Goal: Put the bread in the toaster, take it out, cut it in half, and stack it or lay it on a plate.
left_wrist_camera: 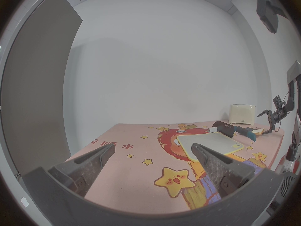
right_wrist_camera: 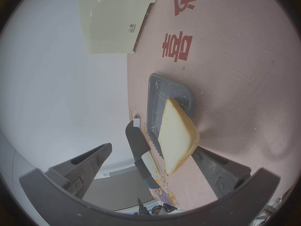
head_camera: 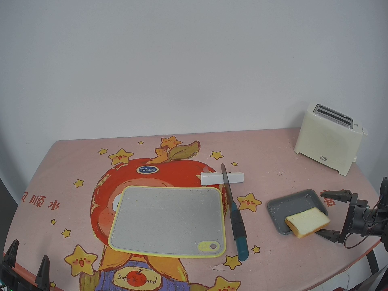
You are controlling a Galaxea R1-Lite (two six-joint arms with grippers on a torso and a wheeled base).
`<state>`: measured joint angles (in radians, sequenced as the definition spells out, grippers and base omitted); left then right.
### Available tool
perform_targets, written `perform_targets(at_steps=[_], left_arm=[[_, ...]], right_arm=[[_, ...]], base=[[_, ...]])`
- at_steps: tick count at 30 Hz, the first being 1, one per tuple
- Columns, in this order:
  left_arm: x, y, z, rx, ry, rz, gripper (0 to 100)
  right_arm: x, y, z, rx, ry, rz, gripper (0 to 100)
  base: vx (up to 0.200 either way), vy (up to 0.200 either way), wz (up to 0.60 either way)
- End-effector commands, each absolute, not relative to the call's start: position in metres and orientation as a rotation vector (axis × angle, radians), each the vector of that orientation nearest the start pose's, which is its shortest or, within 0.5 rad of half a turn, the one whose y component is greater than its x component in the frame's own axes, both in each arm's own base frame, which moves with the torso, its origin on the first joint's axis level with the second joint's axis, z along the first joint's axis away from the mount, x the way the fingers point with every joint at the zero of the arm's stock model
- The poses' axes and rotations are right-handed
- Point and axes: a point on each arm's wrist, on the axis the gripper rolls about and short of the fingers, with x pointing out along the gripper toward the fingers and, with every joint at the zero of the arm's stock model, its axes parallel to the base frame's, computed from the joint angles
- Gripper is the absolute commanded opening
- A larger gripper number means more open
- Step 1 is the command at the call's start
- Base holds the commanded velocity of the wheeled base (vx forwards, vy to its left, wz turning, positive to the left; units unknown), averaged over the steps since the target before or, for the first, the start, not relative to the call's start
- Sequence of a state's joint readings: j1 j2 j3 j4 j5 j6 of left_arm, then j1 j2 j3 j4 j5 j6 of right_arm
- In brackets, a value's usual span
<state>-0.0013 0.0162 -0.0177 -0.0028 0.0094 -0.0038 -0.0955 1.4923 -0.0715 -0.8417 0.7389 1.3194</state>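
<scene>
Table: pink round-cornered table point(head_camera: 279, 150) printed with a large red apple cartoon, yellow stars and red characters.
Cutting board: grey rectangular plastic cutting board point(head_camera: 167, 219) with a yellow rim, flat at the table's centre, over the apple print.
Knife rest: small white rectangular block point(head_camera: 210, 178), just behind the board's far right corner.
Knife: dark-bladed knife point(head_camera: 234, 215) with a black-and-teal handle, just beside the board's right edge; the blade crosses the block.
Plate: dark grey rectangular plate point(head_camera: 289, 205), right of the knife, apart from it.
Toaster: cream two-slot toaster point(head_camera: 329, 142), upright at the far right corner.
</scene>
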Motion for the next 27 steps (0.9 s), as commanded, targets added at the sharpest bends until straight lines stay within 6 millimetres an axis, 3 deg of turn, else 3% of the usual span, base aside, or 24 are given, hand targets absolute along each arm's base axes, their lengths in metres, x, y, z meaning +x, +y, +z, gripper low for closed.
perform_targets(at_steps=[1,11,12,27], left_arm=[[-0.0228,0.0002,0.0758,-0.005,-0.003,0.008,100],[-0.0228,0.0003,0.0758,-0.005,-0.003,0.009,100],[-0.0228,0.0002,0.0758,-0.005,-0.003,0.008,100],[-0.0228,0.0003,0.0756,-0.005,-0.002,0.009,100]], right_arm=[[0.1601,0.0002,0.0837,1.476,0.899,0.178,100],[0.1599,0.0002,0.0831,1.476,0.901,0.177,100],[0.1599,0.0002,0.0831,1.476,0.901,0.177,0],[0.1576,0.0052,0.0779,1.462,0.947,0.18,0]], base=[[0.0,0.0,0.0],[0.0,0.0,0.0],[0.0,0.0,0.0],[0.0,0.0,0.0]])
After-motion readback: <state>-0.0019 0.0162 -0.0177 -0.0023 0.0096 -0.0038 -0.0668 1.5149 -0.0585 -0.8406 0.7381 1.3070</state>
